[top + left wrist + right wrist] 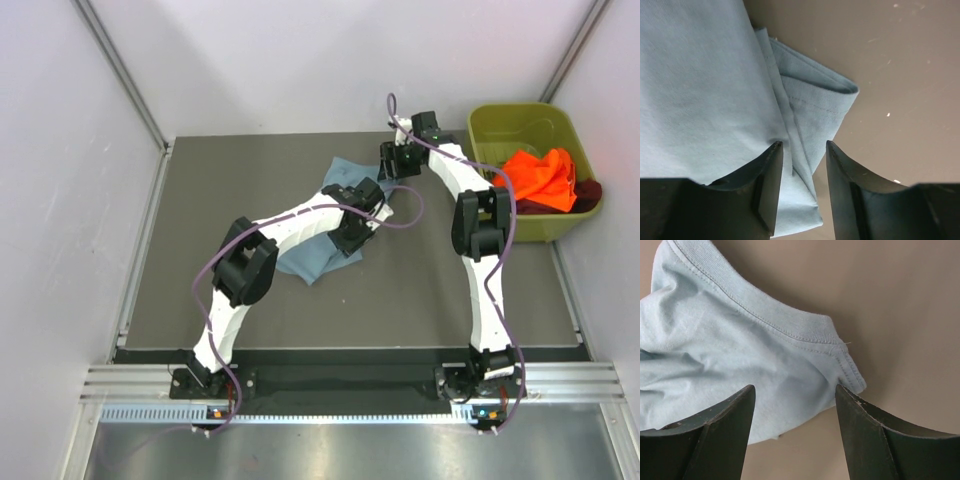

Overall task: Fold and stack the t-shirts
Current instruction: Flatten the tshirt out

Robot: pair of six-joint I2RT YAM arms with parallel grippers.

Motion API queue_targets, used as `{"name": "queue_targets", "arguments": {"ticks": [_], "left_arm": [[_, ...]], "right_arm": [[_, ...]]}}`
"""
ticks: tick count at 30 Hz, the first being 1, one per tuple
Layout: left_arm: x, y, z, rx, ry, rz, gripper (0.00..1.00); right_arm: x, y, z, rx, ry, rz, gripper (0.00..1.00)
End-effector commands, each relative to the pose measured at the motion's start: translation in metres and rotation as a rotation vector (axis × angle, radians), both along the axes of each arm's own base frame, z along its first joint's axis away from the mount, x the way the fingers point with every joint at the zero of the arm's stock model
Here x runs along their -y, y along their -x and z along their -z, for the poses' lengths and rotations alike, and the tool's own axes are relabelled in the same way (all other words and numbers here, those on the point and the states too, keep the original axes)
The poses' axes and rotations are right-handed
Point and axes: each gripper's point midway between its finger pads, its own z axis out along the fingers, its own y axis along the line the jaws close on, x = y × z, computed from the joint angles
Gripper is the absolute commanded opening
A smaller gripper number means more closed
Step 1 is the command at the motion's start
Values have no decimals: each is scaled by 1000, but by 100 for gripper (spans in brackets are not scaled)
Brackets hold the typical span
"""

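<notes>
**Mia:** Where is the blue shirt (312, 262)?

**Tom:** It lies crumpled near the middle of the table (215, 200), right under the two arms. The orange shirt (540, 172) and the dark red shirt (588, 192) sit in the green bin (520, 118) at the far right corner.

**Mia:** Do the claws have hold of it?

**Tom:** No. The left claw (800, 192) is spread a little. A folded edge (815, 100) of the shirt lies between its fingers (771, 185), but it is not squeezed. The right claw (795, 435) is spread wide just over the collar (790, 334), with nothing in it.

**Mia:** How will the shirt feel to pick up?

**Tom:** I think it is soft, light and floppy. If you lift it by one spot, it will likely sag and bunch up. The sewn edges look thicker, so the collar or a hem seems a good place to pinch. Two claws holding it well apart should help it hang flat.

**Mia:** What does each camera show?

**Tom:** The top camera shows the whole table, the bin and both other shirts. But the arms hide much of the blue shirt there, and you cannot see the claw tips well. The wrist cameras show the stitches and the gap between the fingers up close. They do not show the bin at all.
</notes>
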Motion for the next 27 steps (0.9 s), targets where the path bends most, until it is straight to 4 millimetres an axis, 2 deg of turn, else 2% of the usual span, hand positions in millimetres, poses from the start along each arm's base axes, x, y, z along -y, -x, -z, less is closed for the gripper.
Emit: {"name": "queue_targets", "arguments": {"ticks": [1, 5, 12, 22, 26, 27], "left_arm": [[15, -7, -16, 47, 44, 2, 41], [24, -7, -31, 65, 82, 26, 41], [29, -3, -23, 25, 94, 33, 44], [11, -1, 27, -88, 48, -50, 49], [11, -9, 26, -63, 48, -69, 49], [6, -15, 26, -36, 22, -83, 49]], "right_arm": [[4, -9, -53, 99, -39, 13, 65], [5, -9, -52, 97, -40, 15, 65], [5, -9, -52, 98, -38, 15, 65], [11, -11, -45, 93, -23, 24, 66], [11, -11, -44, 94, -18, 26, 66], [12, -11, -44, 92, -16, 26, 66]]}}
